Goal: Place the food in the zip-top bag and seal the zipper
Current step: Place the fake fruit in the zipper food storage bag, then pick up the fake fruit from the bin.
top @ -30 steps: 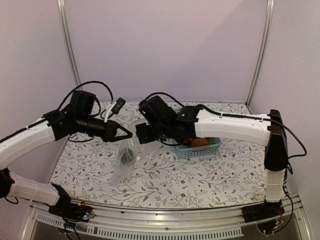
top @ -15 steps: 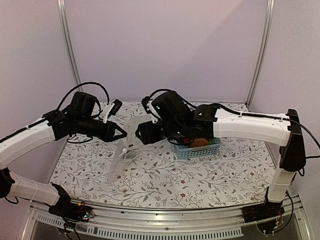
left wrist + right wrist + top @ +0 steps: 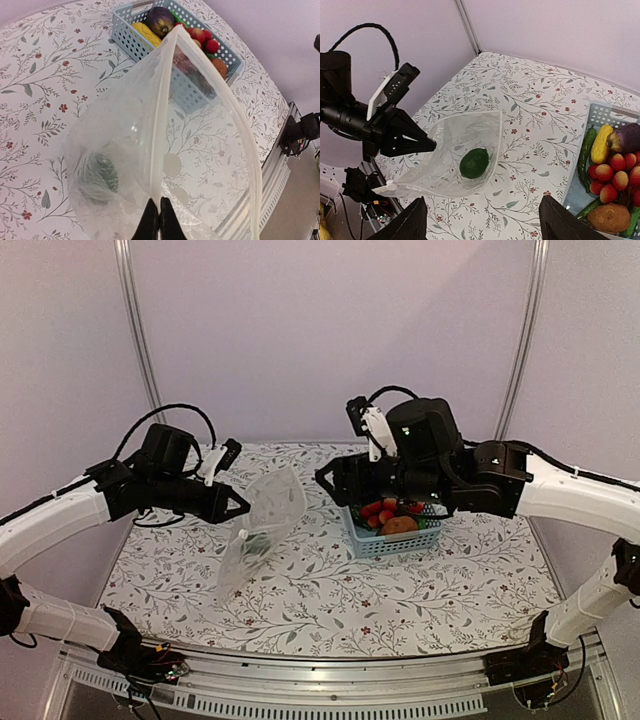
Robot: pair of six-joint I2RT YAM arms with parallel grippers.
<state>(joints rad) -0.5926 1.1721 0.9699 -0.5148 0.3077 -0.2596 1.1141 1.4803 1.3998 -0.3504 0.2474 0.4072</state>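
The zip-top bag [image 3: 120, 130] is thin, clear plastic film, glossy and creased. A milkier, thicker zipper [image 3: 161, 100] strip runs along its mouth. The round green piece [image 3: 474, 162] inside has a dull, faintly pebbled skin. The basket [image 3: 127, 40] is matt, light-blue slotted plastic. In it the red round pieces [image 3: 610, 172] shine slightly, while the potato [image 3: 608, 217] is brown and matt. The bench [image 3: 400, 590] wears a smooth, matt floral-print cover. The left tool [image 3: 158, 212] is matt black. The rail [image 3: 330, 681] at the near edge is ribbed bare metal.

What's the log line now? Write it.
left hand: shut on bag | right hand: open, empty | bag: one green piece inside | basket: food remaining
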